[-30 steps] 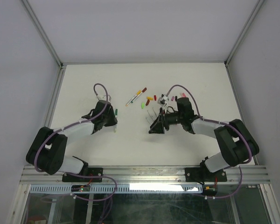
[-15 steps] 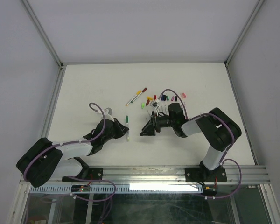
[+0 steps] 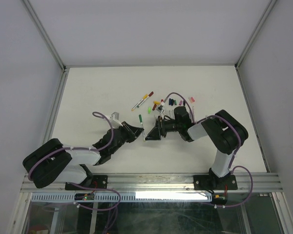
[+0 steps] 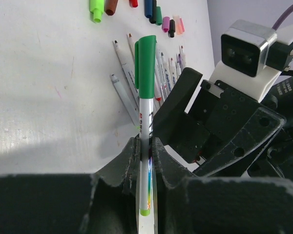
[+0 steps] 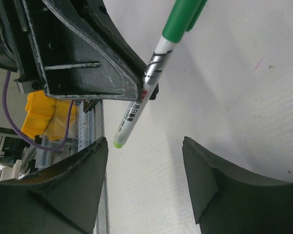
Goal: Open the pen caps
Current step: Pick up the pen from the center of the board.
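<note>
Your left gripper [image 4: 145,146] clamps a slim white marker pen [image 4: 144,117], green plastic cap [image 4: 146,68] on, near-left of the scattered coloured caps [image 3: 172,102]. Your right gripper [image 5: 144,151] gapes facing it, near those caps. Plain white tabletop [image 3: 88,92], pale grey walls [image 3: 136,29].

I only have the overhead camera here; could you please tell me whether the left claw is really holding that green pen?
Observer: Yes. The left wrist camera shows the left claw shut on the white barrel of the green pen.
Operator: Thank you. Is its cap off?
Observer: No. The green cap is on, at the end pointing away from the left claw.
Operator: And has the right claw got hold of it?
Observer: No. The right wrist camera shows the right claw open, with the pen ahead of it and not gripped.
</note>
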Motion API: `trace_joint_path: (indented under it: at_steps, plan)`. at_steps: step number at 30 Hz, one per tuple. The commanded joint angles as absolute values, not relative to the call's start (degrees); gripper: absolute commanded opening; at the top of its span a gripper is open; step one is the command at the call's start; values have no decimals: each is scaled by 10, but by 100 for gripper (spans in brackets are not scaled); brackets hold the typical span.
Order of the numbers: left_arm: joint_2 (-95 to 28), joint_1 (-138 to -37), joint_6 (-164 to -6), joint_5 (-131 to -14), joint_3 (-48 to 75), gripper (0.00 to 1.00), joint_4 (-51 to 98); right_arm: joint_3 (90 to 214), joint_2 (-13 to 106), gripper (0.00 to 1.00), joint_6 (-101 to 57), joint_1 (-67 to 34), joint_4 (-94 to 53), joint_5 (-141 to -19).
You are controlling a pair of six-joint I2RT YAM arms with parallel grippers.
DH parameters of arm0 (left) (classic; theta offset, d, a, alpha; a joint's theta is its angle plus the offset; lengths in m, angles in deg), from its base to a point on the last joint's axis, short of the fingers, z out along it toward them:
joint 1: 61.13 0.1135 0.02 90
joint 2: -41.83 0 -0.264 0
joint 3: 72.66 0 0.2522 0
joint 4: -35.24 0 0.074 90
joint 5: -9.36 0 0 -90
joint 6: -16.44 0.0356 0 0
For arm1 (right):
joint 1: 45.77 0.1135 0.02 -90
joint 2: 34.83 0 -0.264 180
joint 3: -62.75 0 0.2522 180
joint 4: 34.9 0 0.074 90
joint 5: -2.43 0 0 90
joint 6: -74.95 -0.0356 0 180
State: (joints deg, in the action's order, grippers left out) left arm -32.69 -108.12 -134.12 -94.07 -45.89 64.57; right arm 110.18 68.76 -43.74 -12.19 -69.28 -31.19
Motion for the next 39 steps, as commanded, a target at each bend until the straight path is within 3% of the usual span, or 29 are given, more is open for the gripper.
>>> trace_joint_path:
  at_steps: [1, 14, 16, 21, 24, 30, 34, 36, 39]
  plan:
    - [-350, -1095, -1354, -960, -445, 0, 724, 1123, 678, 64, -458, -118, -719, -297]
    - [-390, -1114, -1354, -971, -443, 0, 788, 1143, 682, 48, -486, -97, -688, -290]
    - [-391, -1117, -1352, -973, -442, 0, 792, 1145, 682, 39, -486, -97, -686, -289]
    - [-387, -1119, -1345, -974, -443, 0, 795, 1154, 684, 3, -491, -98, -681, -274]
    - [-383, -1119, -1340, -971, -448, 0, 804, 1158, 678, 0, -491, -101, -676, -268]
    - [-335, -1119, -1305, -963, -469, 38, 823, 1194, 665, 0, -484, -124, -594, -256]
    - [-252, -1119, -1244, -956, -478, 63, 794, 1256, 648, 0, -484, -144, -435, -256]
    - [-196, -1118, -1197, -954, -476, 76, 752, 1291, 637, 0, -316, -151, -338, -201]
    - [-99, -1118, -1143, -950, -471, 98, 704, 1342, 623, 0, -200, -160, -192, -182]
